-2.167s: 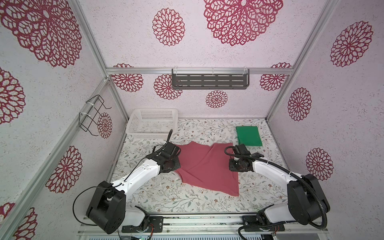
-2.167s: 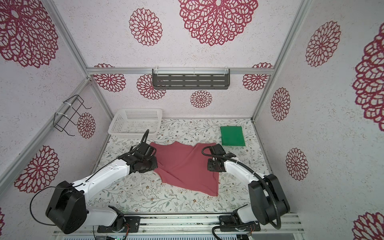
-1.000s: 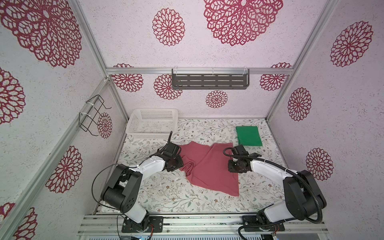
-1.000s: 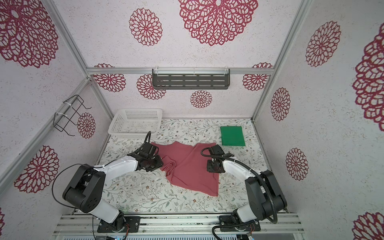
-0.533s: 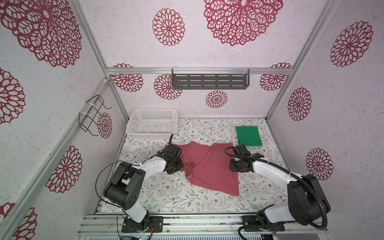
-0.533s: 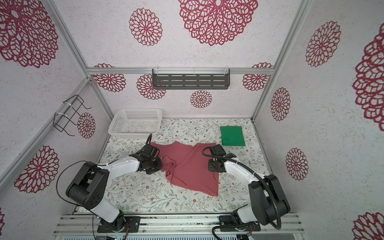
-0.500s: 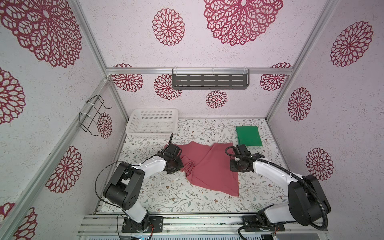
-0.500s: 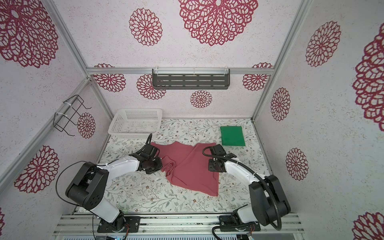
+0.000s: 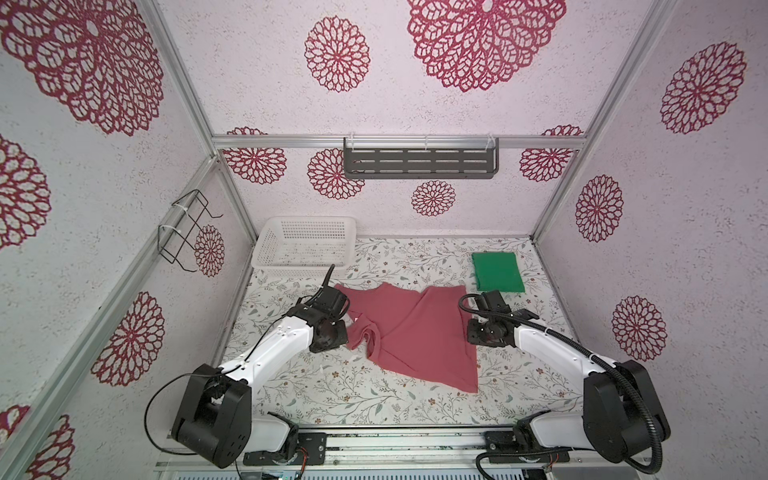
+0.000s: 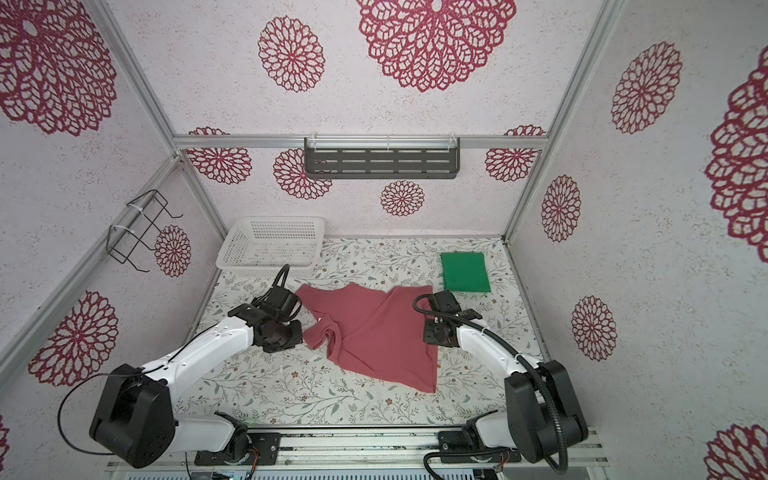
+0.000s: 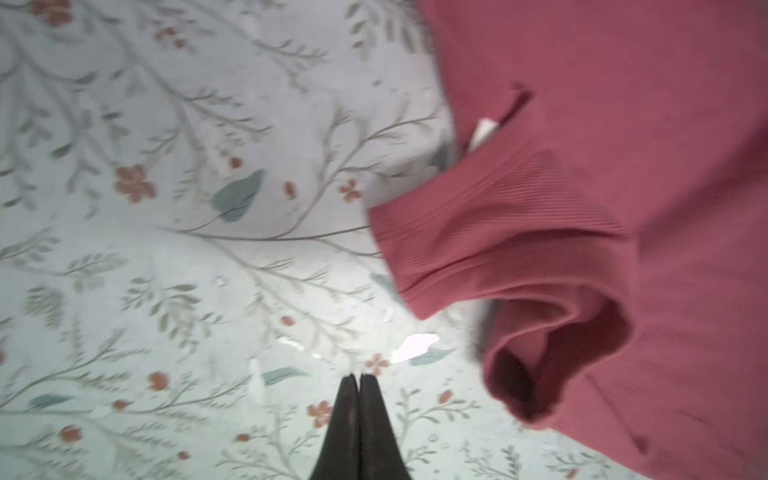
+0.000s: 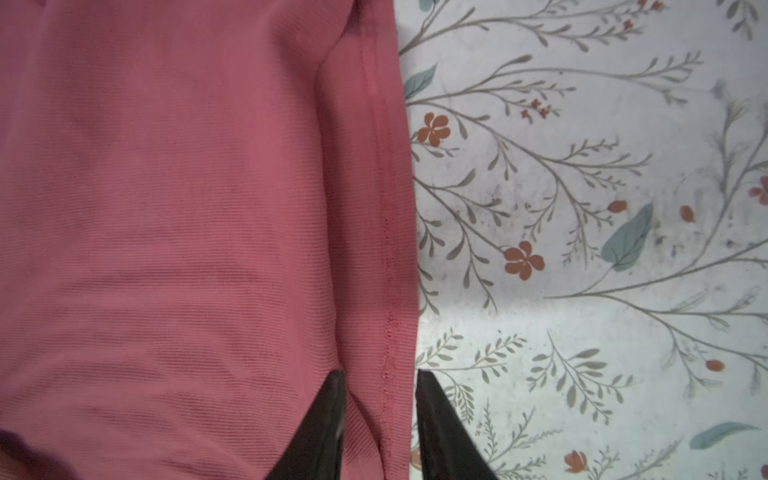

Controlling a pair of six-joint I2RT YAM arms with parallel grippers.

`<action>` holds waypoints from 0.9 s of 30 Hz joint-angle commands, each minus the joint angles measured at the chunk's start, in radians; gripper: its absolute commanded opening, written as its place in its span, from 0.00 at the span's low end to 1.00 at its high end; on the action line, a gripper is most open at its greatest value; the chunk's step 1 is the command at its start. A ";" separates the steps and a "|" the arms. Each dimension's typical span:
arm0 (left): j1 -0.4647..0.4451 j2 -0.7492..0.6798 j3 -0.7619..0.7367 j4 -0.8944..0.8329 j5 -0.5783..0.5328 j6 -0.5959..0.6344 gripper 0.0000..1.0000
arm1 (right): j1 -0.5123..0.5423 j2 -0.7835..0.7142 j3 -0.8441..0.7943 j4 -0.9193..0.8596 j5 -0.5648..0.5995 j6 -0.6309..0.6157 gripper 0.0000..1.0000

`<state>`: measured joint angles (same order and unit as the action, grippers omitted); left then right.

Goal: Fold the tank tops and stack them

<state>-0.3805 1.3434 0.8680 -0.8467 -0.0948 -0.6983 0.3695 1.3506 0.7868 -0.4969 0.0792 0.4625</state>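
The rose-red tank top (image 9: 415,332) (image 10: 374,332) lies mostly spread on the floral table, with its left strap part bunched and curled over. The green tank top (image 9: 497,272) (image 10: 464,272) rests folded flat at the back right. My left gripper (image 11: 358,376) is shut and empty over bare table, just left of the bunched strap (image 11: 540,332); in a top view it (image 9: 332,332) sits at the top's left edge. My right gripper (image 12: 379,374) stands open astride the rose top's right hem (image 12: 386,208), with fabric between its fingers; it shows in both top views (image 9: 484,332) (image 10: 440,332).
A white perforated basket (image 9: 307,247) (image 10: 270,247) stands at the back left corner. A grey rack (image 9: 419,162) hangs on the back wall and a black wire holder (image 9: 187,232) on the left wall. Walls enclose the table on three sides.
The rose top's left side, spread wider before, is now bunched inward. My left gripper has shut with nothing in it and drawn slightly back from the strap. The right gripper has moved slightly to the right.
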 commanded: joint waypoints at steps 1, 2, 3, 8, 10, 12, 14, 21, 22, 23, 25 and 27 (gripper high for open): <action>0.081 -0.088 -0.079 -0.096 -0.061 0.023 0.00 | -0.004 -0.033 -0.009 -0.006 -0.012 -0.002 0.32; 0.089 -0.092 -0.075 -0.085 -0.059 0.027 0.00 | -0.004 -0.030 -0.011 -0.005 -0.015 -0.002 0.32; 0.106 -0.080 -0.056 -0.102 -0.049 0.032 0.00 | -0.004 -0.028 -0.010 -0.005 -0.013 -0.004 0.32; 0.096 -0.070 -0.044 0.039 0.099 -0.051 0.24 | -0.004 -0.036 -0.015 0.006 -0.013 -0.012 0.32; 0.039 -0.059 -0.057 0.129 0.131 -0.121 0.44 | -0.004 -0.036 -0.021 0.013 -0.013 -0.009 0.32; -0.014 -0.008 -0.056 0.178 0.119 -0.159 0.52 | -0.004 -0.034 -0.029 0.026 -0.016 -0.001 0.32; -0.031 0.058 -0.054 0.211 0.114 -0.170 0.55 | -0.004 -0.031 -0.034 0.037 -0.027 0.001 0.32; -0.075 0.242 0.037 0.220 0.067 -0.154 0.57 | -0.004 -0.044 -0.033 0.049 -0.034 -0.002 0.32; -0.083 0.256 0.048 0.216 0.060 -0.153 0.58 | -0.003 -0.041 -0.035 0.054 -0.040 -0.001 0.32; -0.089 0.267 0.056 0.217 0.055 -0.153 0.58 | -0.004 -0.039 -0.037 0.060 -0.050 -0.001 0.32; -0.094 0.286 0.065 0.218 0.049 -0.159 0.58 | -0.004 -0.035 -0.046 0.074 -0.063 0.001 0.32; -0.098 0.303 0.076 0.219 0.044 -0.161 0.58 | -0.003 -0.034 -0.056 0.082 -0.070 -0.001 0.32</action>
<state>-0.4706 1.6257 0.9218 -0.6399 -0.0216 -0.8463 0.3691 1.3434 0.7410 -0.4313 0.0292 0.4633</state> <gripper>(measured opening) 0.582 0.321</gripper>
